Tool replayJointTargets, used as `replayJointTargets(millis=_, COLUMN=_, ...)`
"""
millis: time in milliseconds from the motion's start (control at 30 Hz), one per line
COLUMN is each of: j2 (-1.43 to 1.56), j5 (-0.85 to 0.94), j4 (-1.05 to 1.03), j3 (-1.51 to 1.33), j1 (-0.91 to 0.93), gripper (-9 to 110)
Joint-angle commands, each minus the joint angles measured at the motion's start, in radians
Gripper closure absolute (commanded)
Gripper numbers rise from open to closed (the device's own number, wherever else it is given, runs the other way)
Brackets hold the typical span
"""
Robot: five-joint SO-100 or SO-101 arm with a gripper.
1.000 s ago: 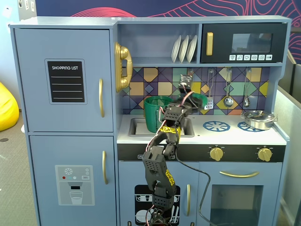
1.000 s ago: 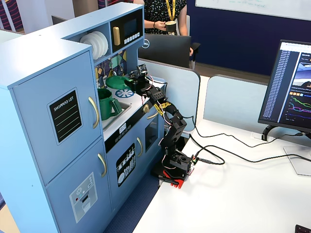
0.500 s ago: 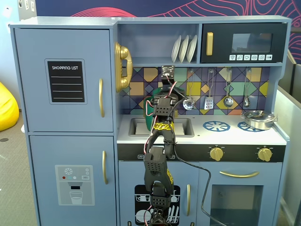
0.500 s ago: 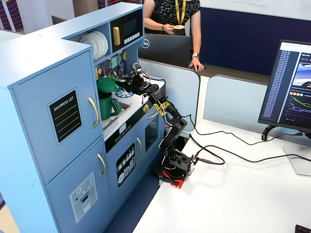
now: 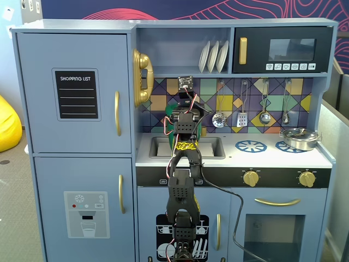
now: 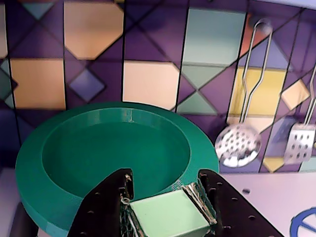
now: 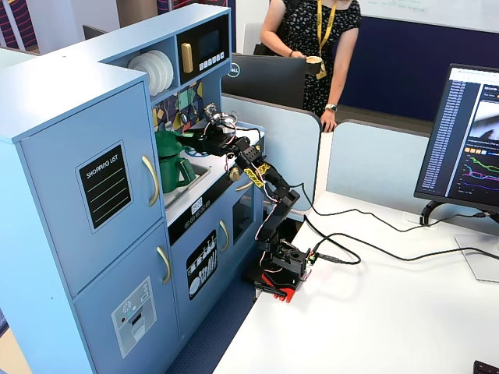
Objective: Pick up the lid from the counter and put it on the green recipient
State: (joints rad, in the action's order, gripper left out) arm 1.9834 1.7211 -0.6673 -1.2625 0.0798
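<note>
In the wrist view my gripper is shut on a pale-green block. The block sits at the near edge of a round dark-green rim with a sunken middle. I cannot tell whether this round piece is the lid or the open mouth of the green recipient. In a fixed view the green recipient stands on the counter beside the sink, its lighter handle facing the arm. There my gripper is level with its top. No separate lid shows on the counter. In the other fixed view the arm hides the pot.
A shiny steel pot sits on the right burner, with a blue burner ring to its left. The sink lies behind the arm. Ladles and a slotted spoon hang on the tiled wall. A person stands behind the kitchen.
</note>
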Motion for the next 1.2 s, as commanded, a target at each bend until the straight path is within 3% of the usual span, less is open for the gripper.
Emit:
replayJointTargets(millis=0, j2=-0.012, j5=0.006, j4=0.038, j3=0.098, j1=-0.014, gripper=102)
replayJointTargets(millis=1167, j2=-0.058, j5=0.026, j4=0.017, j3=0.058, j1=-0.025, gripper=102)
